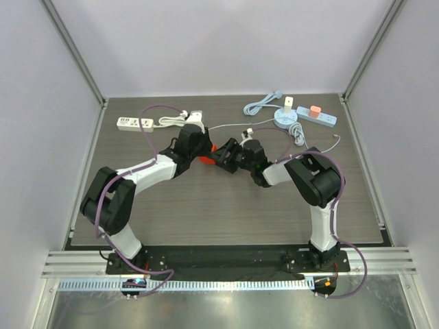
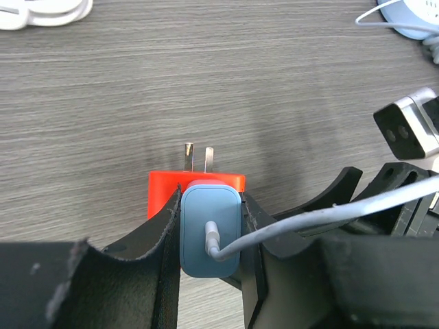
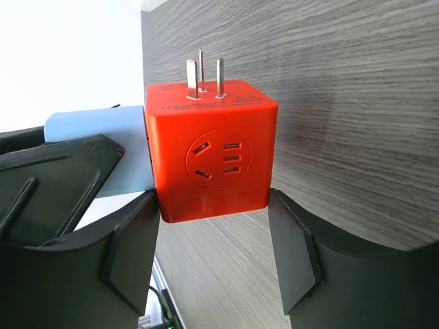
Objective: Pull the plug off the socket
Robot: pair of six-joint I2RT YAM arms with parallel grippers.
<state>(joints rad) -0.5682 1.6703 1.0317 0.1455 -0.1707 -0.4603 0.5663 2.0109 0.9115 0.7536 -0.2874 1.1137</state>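
Middle of the top view, leftward: left gripper (image 2: 210, 197) clamped tight on the blue plug (image 2: 210, 236) — plugged into the red socket cube (image 3: 212, 161), metal prongs (image 3: 203, 77) toward frame top. Just right — right gripper (image 3: 214, 205) pinching the cube's lower sides.

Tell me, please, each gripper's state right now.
Left gripper: shut on the blue plug.
Right gripper: jaws astride the red socket cube; grip cannot be told.
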